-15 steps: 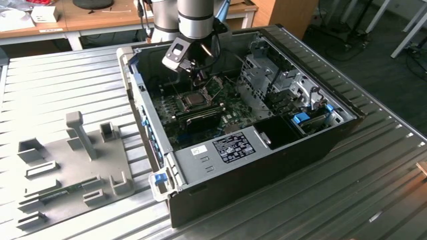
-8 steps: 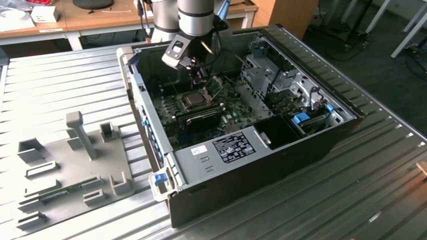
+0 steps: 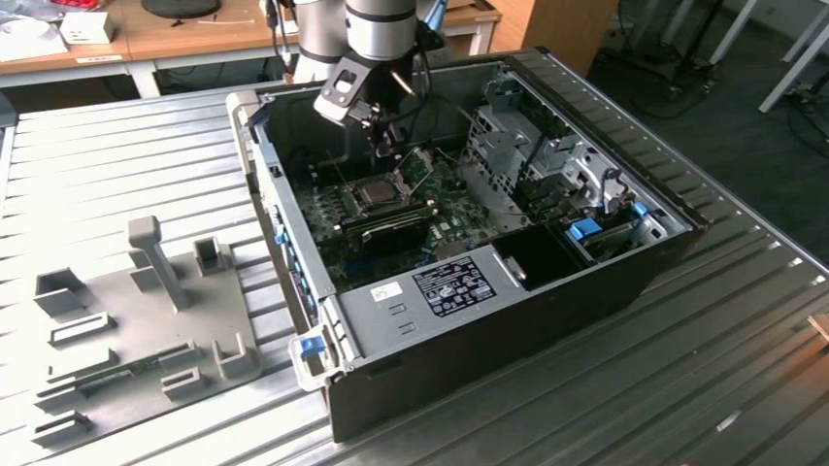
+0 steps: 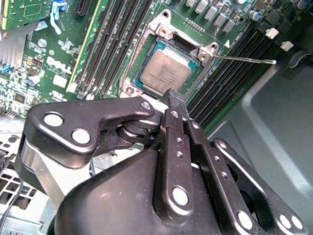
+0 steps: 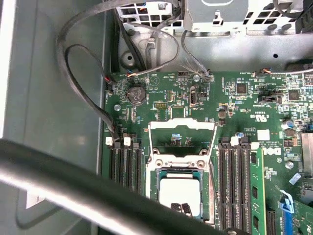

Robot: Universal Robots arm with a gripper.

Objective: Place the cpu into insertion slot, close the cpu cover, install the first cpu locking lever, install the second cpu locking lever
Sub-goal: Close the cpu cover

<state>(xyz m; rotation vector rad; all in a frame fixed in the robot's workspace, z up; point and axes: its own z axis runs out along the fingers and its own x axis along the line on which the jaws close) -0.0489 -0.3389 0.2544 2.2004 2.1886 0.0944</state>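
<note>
Cpu [image 4: 166, 73]: one counted, lying flat in the insertion slot [image 5: 181, 171] with its grey metallic top exposed.

Insertion slot: one, on the green motherboard [image 3: 447, 184] inside the open computer case [image 3: 518, 330], at mid-frame in the exterior view.

Cpu cover [image 5: 182, 125]: one, swung back on its hinge and clear of the cpu. Green board shows through its cut-out.

Locking lever [image 4: 239, 59]: one thin rod made out, standing free beside the slot.

Arm pose: the arm enters from the upper centre of the exterior view and reaches down into the case. The tool [image 4: 173, 95] points at the cpu from just above it. Its fingers are drawn together to a narrow tip with nothing between them. Contact with the cpu cannot be judged.

Surroundings:
- Two banks of long black memory slots [image 5: 234, 186] flank the slot.
- Black cables [image 5: 102, 117] loop beside the board.
- A dark blurred bar [image 5: 73, 181] crosses the first wrist view and hides part of the board.
- One grey fixture plate [image 3: 143, 311] lies at the lower left of the exterior view on the ribbed metal desk [image 3: 130, 155], close beside the case.
</note>
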